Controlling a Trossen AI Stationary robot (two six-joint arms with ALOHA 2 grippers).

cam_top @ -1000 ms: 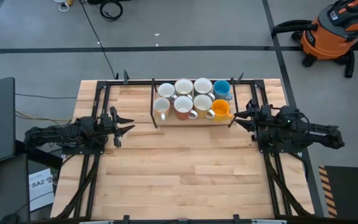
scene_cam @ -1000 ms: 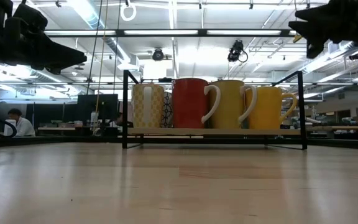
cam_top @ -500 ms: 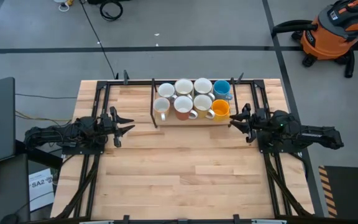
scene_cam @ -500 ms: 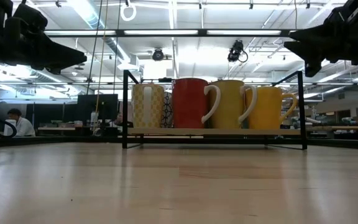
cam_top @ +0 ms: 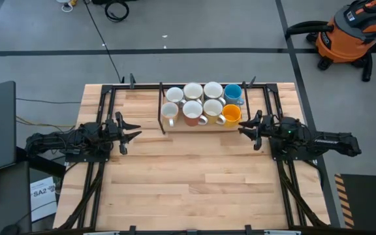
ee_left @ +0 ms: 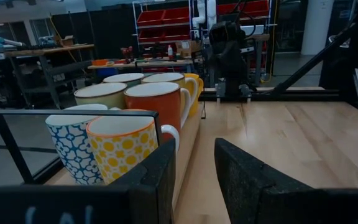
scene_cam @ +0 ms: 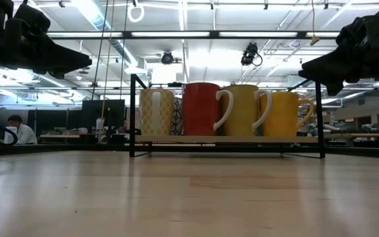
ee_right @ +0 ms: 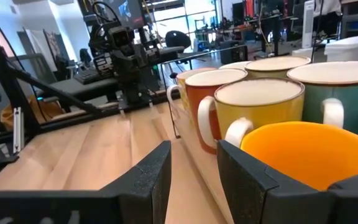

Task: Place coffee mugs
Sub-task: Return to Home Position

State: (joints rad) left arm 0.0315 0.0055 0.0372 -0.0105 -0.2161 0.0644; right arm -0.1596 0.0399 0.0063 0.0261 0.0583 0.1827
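The table point(cam_top: 188, 176) is showing nothing loose; the rack point(cam_top: 160, 119) at its twelve o'clock is holding all eight mugs point(cam_top: 203, 103), so placing is looking done. The left gripper point(cam_top: 130, 128) at nine o'clock and right gripper point(cam_top: 247, 128) at three are hanging empty, fingers spread

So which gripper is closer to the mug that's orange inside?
Right. The right gripper sits just beside the orange mug at the rack's end. The left gripper waits past the rack's other end.

White sheet point(cam_top: 42, 196), lwr left, high view, txt "SA2"
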